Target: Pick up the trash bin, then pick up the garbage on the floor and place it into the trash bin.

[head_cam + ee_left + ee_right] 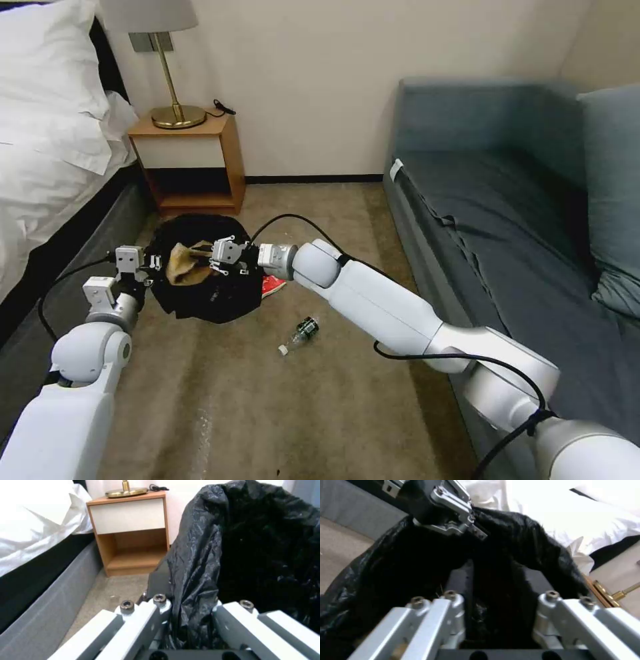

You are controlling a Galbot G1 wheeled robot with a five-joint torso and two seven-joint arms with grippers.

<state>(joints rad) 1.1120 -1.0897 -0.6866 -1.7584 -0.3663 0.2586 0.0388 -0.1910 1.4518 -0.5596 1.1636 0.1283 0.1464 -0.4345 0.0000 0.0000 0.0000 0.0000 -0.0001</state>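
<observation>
The trash bin [203, 280] is held above the carpet between the bed and the sofa, in front of the nightstand [188, 163]; its glossy black liner [240, 555] is all of it that shows. The left end effector [137, 270] is at the bin's bed-side edge, and the left wrist view shows its fingers closed onto a bunched fold of liner at the rim. Judged as handled: the bin should be light and its wall stiff enough to carry by the rim, but the liner is thin, slick and loose, so a hold on film alone could slip or pull the bag free; the sounder hold takes rim and liner together. The right end effector [225, 255] is over the bin's mouth, on the side opposite the left one, with the brown paper bag [183, 262] at its fingertips and crumpled over the opening. Its fingers are parted and opening. The bag looks soft, light and easily crushed, fit to be pinched at any fold. The red snack packet [272, 285] lies on the floor, partly under the bin's sofa-side edge, just below the right wrist. The small bottle [300, 333] lies on its side on the carpet, nearer the robot, apart from both end effectors; it looks light, rigid, and likely to roll, best taken across its body
</observation>
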